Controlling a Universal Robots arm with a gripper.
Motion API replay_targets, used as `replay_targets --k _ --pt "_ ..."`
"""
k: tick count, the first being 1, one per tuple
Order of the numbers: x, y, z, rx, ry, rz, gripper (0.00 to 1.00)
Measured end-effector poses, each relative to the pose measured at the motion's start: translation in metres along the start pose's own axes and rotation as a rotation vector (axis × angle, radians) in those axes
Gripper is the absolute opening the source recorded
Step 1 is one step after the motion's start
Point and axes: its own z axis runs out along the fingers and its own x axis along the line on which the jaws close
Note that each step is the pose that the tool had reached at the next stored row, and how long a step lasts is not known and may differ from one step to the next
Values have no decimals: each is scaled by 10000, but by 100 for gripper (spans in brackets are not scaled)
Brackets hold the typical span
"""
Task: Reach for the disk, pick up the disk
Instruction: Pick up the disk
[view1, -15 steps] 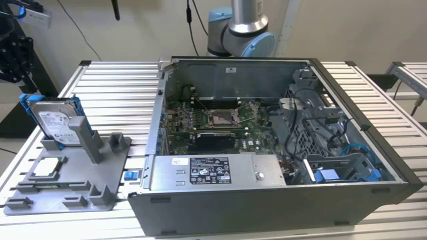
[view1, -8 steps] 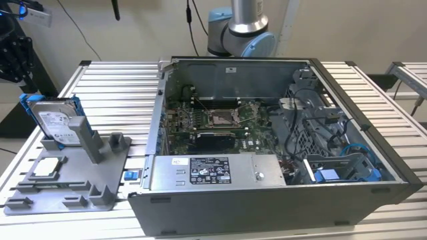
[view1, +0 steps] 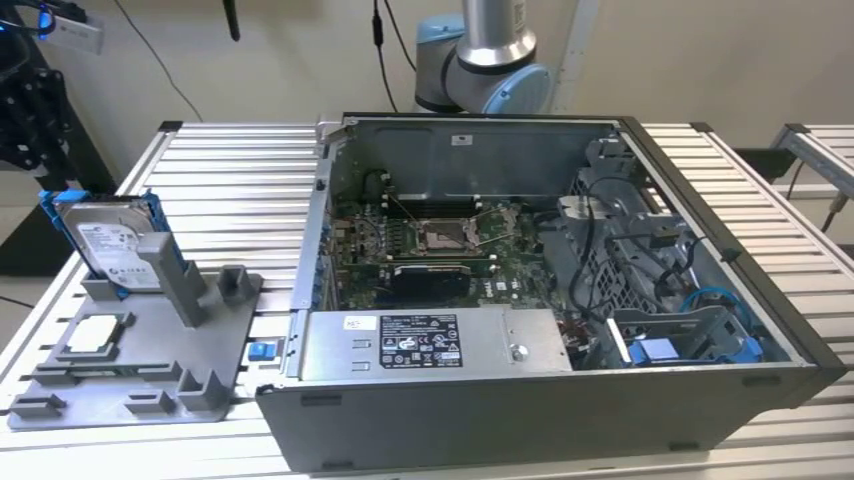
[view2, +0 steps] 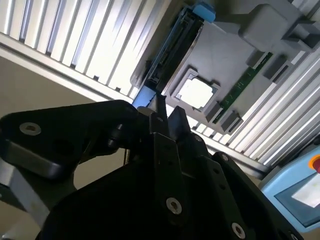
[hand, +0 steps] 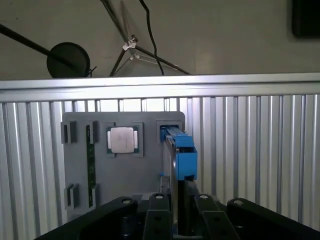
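In the first wrist view the black two-fingered gripper (hand: 181, 199) sits nearest. Its fingers are apart and clamp nothing, with a narrow gap between them. In the second wrist view the gripper (view2: 168, 111) reads the same, tips close together but not touching.

Straight beyond that gap lies the disk (hand: 184, 155), a flat silver-metal hard drive in a bright blue plastic carrier frame. It stands on edge in a slot of the grey plastic holder tray (hand: 145, 165). Its thin upper edge runs lengthwise away from the gap, so I judge that the broad flat faces look toward the two fingers, one on each side. In the second wrist view the disk (view2: 172, 47) shows edge-on, just past the tips.

In the exterior view the disk (view1: 114, 243) stands upright at the far end of the tray (view1: 147, 375), on the exterior view's left. The small white-and-silver square chip (view1: 94, 333) lies flat just nearer. The open grey computer case (view1: 534, 420) stands well apart on the exterior view's right.
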Motion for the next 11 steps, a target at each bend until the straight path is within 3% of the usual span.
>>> replay_targets --k 11 --pt "-2 0 0 0 0 0 100"
